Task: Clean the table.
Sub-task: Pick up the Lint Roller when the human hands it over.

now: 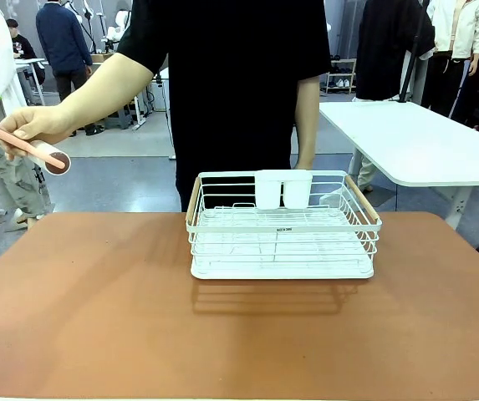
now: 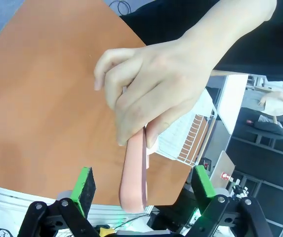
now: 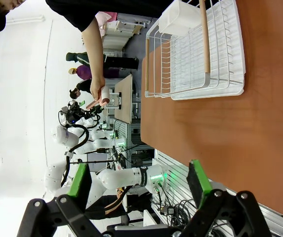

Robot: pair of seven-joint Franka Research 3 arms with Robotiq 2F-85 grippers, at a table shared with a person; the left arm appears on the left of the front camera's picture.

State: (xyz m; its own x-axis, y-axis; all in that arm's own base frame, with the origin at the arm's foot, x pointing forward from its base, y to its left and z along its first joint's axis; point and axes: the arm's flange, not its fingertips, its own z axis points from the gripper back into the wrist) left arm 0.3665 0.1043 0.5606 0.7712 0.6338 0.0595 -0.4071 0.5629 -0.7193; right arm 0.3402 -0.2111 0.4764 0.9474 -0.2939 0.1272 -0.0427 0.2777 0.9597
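The reddish-brown table [image 1: 97, 317] spreads across the front view. At its far left, off the table's edge, a person's hand [image 1: 34, 124] holds a lint roller [image 1: 48, 155] with a pink handle and a white roll. In the left wrist view that hand [image 2: 156, 89] holds the pink handle [image 2: 134, 182] down between the green pads of my left gripper [image 2: 143, 185]. The gripper is open and neither pad touches the handle. My right gripper [image 3: 139, 178] is open over the table's near edge [image 3: 220, 148], with nothing between its fingers.
A white wire dish rack [image 1: 282, 225] with wooden handles and a white cutlery cup [image 1: 282, 189] stands at the middle back of the table, the person right behind it. A white-topped table [image 1: 423, 138] stands at the back right. Other people stand farther off.
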